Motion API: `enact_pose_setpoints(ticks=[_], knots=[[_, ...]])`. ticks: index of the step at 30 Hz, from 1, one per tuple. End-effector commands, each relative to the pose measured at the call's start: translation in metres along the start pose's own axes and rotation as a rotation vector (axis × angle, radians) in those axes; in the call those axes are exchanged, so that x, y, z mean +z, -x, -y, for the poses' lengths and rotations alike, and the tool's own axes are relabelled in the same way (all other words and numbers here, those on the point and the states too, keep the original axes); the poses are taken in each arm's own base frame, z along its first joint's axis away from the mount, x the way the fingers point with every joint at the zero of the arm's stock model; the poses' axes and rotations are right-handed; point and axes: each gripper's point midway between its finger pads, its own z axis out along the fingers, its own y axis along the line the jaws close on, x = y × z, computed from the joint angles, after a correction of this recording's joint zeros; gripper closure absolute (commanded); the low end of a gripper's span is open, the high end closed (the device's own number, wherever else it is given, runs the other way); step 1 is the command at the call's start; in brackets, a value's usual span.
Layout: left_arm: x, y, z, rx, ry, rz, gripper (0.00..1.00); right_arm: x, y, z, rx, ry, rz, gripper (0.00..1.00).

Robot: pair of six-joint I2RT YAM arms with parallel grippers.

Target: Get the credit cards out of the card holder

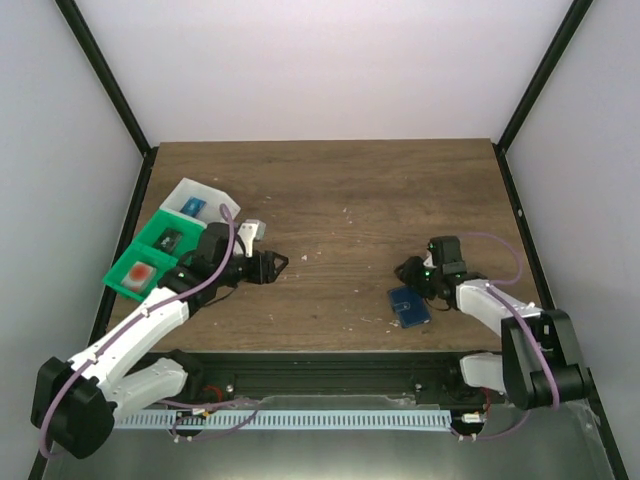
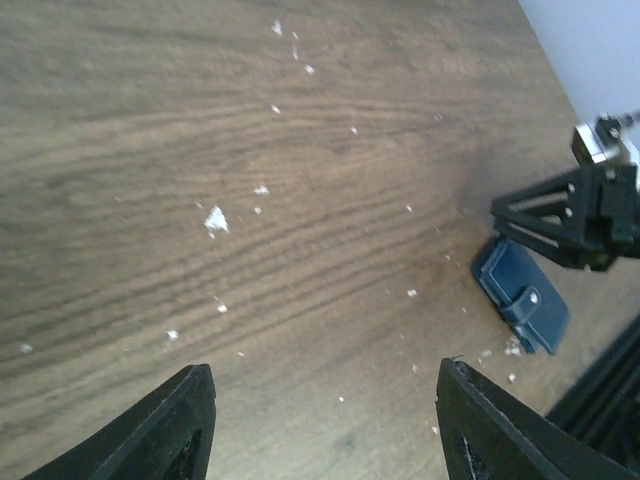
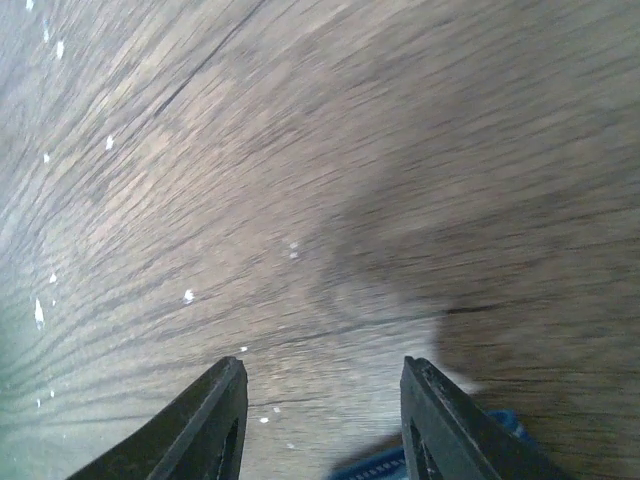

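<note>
The card holder (image 1: 408, 306) is a flat blue wallet lying closed on the wooden table at the front right. It also shows in the left wrist view (image 2: 520, 290), with its strap and snap visible. Only its blue edge (image 3: 378, 466) shows at the bottom of the right wrist view. My right gripper (image 1: 409, 271) is open and empty just behind the holder, its jaws (image 3: 323, 362) over bare wood. My left gripper (image 1: 276, 265) is open and empty at the table's left-middle, far from the holder (image 2: 325, 372). One pinkish card with a red blotch (image 1: 138, 272) lies in the nearest green bin.
A white bin (image 1: 213, 193) and two green bins (image 1: 152, 229) stand in a row at the left edge, each with a small item inside. Small white crumbs (image 2: 214, 219) are scattered on the wood. A black rail runs along the table's near edge.
</note>
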Motion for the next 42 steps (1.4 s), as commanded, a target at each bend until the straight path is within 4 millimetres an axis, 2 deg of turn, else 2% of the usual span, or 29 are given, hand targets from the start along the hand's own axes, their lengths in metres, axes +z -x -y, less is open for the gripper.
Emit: enact_pose_setpoints(ticks=[1,5,10,14,18,24,29,34,39,42], knots=[[0.004,-0.012,0.020,-0.043,-0.104,-0.035,0.38,-0.002,0.010,-0.032,-0.101,0.040,0.001,0.55],[0.004,-0.016,0.027,-0.068,-0.149,-0.039,0.39,-0.016,0.015,-0.002,-0.135,-0.155,0.022,0.54],[0.004,-0.015,0.027,-0.075,-0.156,-0.034,0.40,-0.038,-0.002,0.030,-0.049,-0.285,0.018,0.44],[0.005,-0.015,0.028,-0.066,-0.157,-0.035,0.40,-0.050,-0.006,0.025,0.017,-0.245,0.048,0.37],[0.006,-0.017,0.028,-0.062,-0.163,-0.045,0.39,-0.047,-0.013,0.037,0.052,-0.278,0.039,0.16],[0.003,-0.009,0.028,-0.031,-0.141,-0.032,0.37,-0.036,-0.029,0.042,0.090,-0.260,-0.030,0.12],[0.001,-0.007,0.032,-0.033,-0.154,-0.025,0.36,-0.031,-0.047,0.035,0.090,-0.197,-0.108,0.13],[0.002,-0.014,0.028,-0.044,-0.152,-0.036,0.36,-0.028,-0.073,0.006,0.024,-0.054,-0.198,0.17],[0.006,-0.021,0.026,-0.067,-0.157,-0.057,0.38,-0.028,-0.097,-0.018,-0.047,0.010,-0.262,0.23],[0.009,-0.024,0.030,-0.094,-0.193,-0.056,0.41,-0.024,-0.107,-0.019,-0.066,0.007,-0.280,0.30]])
